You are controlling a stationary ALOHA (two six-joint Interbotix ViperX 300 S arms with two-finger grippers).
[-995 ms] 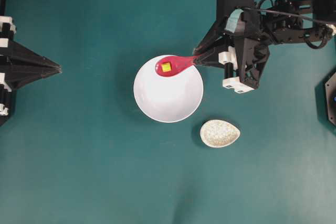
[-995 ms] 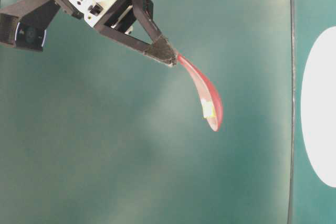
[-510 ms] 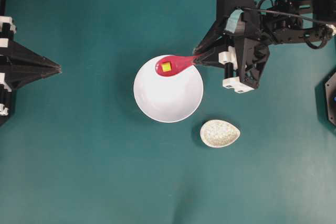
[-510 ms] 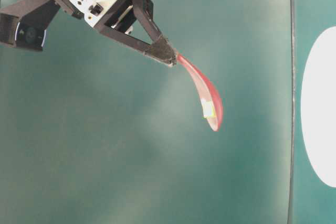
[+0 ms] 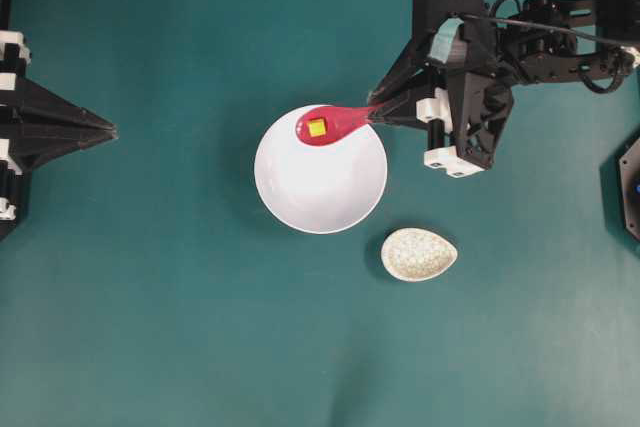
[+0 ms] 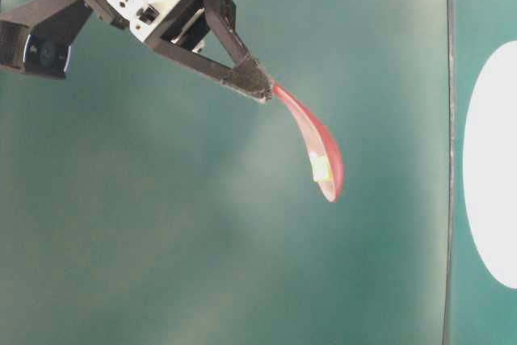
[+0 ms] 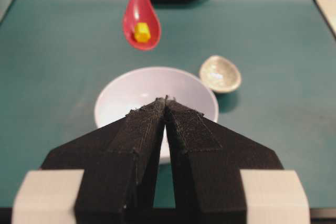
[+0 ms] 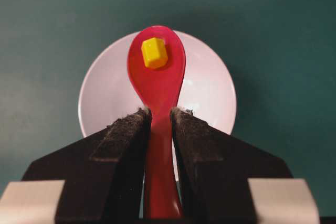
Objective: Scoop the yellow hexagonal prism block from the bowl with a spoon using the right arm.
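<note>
My right gripper (image 5: 375, 115) (image 8: 160, 112) (image 6: 260, 88) is shut on the handle of the pink-red spoon (image 5: 330, 125) (image 8: 157, 77) (image 6: 319, 147) (image 7: 140, 17). The spoon hangs above the far rim of the white bowl (image 5: 320, 182) (image 8: 210, 93) (image 7: 142, 90). The yellow hexagonal prism block (image 5: 317, 128) (image 8: 154, 52) (image 7: 142, 32) (image 6: 321, 167) lies in the spoon's bowl. At the left edge of the table my left gripper (image 5: 112, 130) (image 7: 166, 99) is shut on nothing, pointing at the bowl from well away.
A small speckled beige oval rest (image 5: 419, 254) (image 7: 220, 73) sits on the green mat just right of and nearer than the bowl. A black fixture (image 5: 630, 187) stands at the right edge. Coloured items line the far edge in the left wrist view.
</note>
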